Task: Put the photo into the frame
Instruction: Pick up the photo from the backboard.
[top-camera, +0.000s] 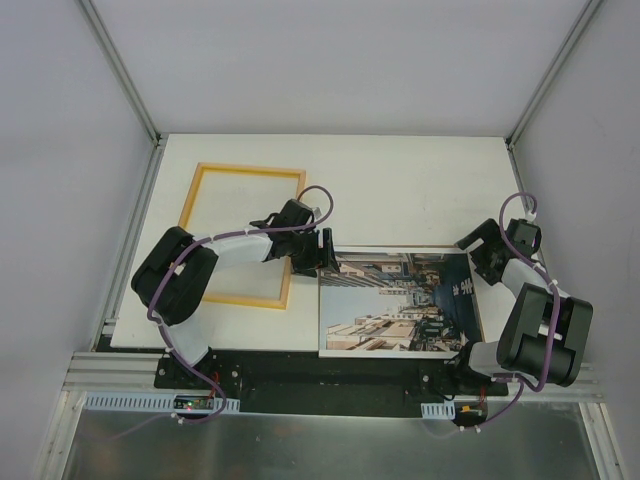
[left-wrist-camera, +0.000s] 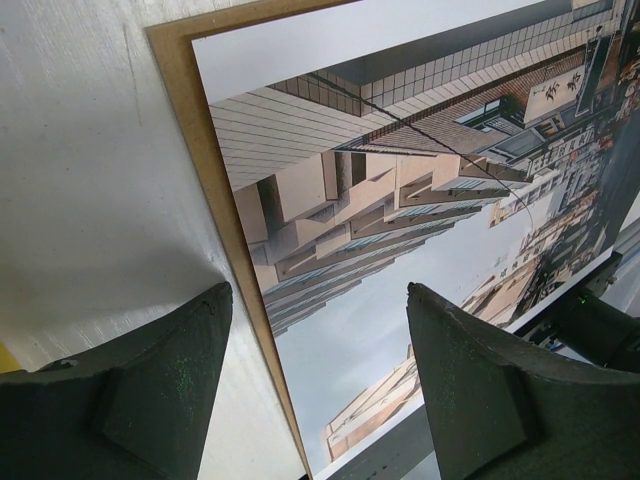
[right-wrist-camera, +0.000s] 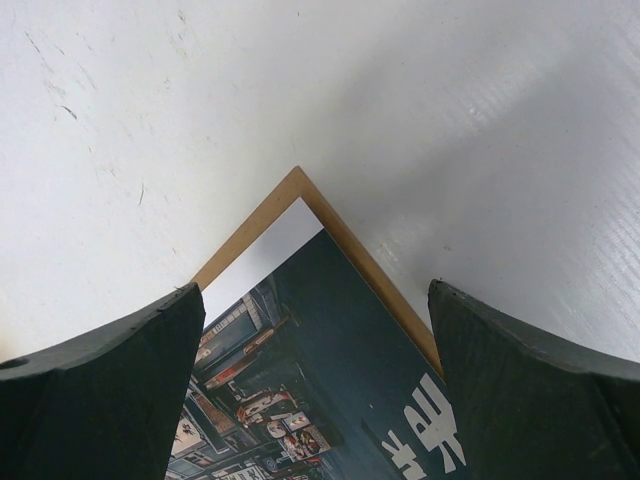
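Two arms lean in over the photo (top-camera: 398, 303), lying face up on the brown backing panel (right-wrist-camera: 290, 185) just beside the frame (top-camera: 250, 168), to its right. My left gripper (top-camera: 318, 252) hangs low at the print's left edge, fingers apart, straddling it. My right gripper (top-camera: 474, 258), elbow folded back, hovers over the far right corner, jaws wide.

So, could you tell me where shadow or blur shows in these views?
Top external: even light, the photo sharp. Left wrist: jaws soft, a shadow on the table beside them. Right wrist: jaws blurred, diffuse shadow beyond the corner of the backing panel.
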